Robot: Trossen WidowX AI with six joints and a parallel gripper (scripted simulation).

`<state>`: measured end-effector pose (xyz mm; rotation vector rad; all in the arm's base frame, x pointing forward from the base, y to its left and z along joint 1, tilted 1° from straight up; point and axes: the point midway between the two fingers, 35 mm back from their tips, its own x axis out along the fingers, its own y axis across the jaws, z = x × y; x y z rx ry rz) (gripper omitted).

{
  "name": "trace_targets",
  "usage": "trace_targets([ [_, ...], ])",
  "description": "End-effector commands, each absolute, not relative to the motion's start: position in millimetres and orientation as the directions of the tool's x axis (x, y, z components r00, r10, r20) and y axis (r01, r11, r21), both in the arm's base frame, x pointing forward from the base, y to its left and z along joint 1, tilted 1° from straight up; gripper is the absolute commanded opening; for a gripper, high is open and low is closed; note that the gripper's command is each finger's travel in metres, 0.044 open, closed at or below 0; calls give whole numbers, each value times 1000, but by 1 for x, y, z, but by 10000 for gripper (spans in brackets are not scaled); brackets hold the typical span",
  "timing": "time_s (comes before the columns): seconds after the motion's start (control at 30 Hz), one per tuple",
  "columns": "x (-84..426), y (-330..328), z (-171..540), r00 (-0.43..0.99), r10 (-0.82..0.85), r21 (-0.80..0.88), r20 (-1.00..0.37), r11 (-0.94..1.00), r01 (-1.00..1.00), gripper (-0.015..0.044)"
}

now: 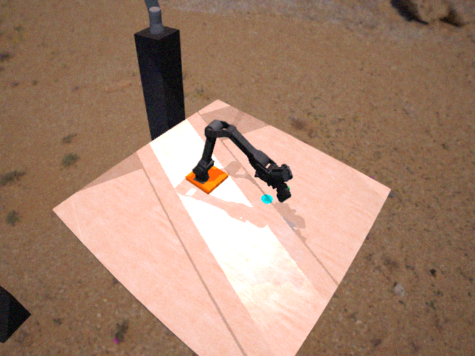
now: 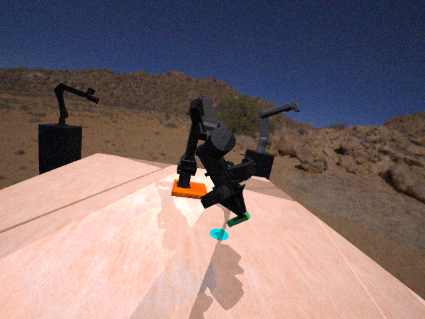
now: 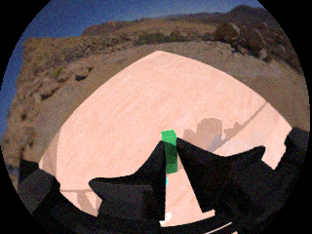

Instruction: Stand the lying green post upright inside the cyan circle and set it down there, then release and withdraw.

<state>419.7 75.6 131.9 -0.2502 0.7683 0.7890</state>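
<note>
The green post (image 2: 238, 219) (image 3: 170, 152) is held off the table, tilted, nearer to level than upright. In the exterior view its lower end points left, toward the side of the cyan circle. Only a speck of the post (image 1: 288, 188) shows in the top view. My gripper (image 2: 246, 212) (image 3: 170, 142) is shut on the post near its raised end. The cyan circle (image 1: 266, 199) (image 2: 218, 234) lies flat on the table with nothing standing on it. The post is above and beside it. In the wrist view, a finger hides most of the circle.
My arm rises from an orange base plate (image 1: 218, 176) (image 2: 195, 189) on the pale wooden table (image 1: 133, 245) (image 2: 85, 268). Shadows of the arm fall near the circle. Dark pedestals (image 1: 162, 80) (image 2: 60, 147) stand beyond the table, two of them bearing other arms in the exterior view.
</note>
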Motion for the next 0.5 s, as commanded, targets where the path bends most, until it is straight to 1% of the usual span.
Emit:
trace_targets([
  [0.0,419,74,131,466,562,84,-683,695,-714,22],
  [0.47,420,71,132,505,607,95,-614,692,-716,22],
])
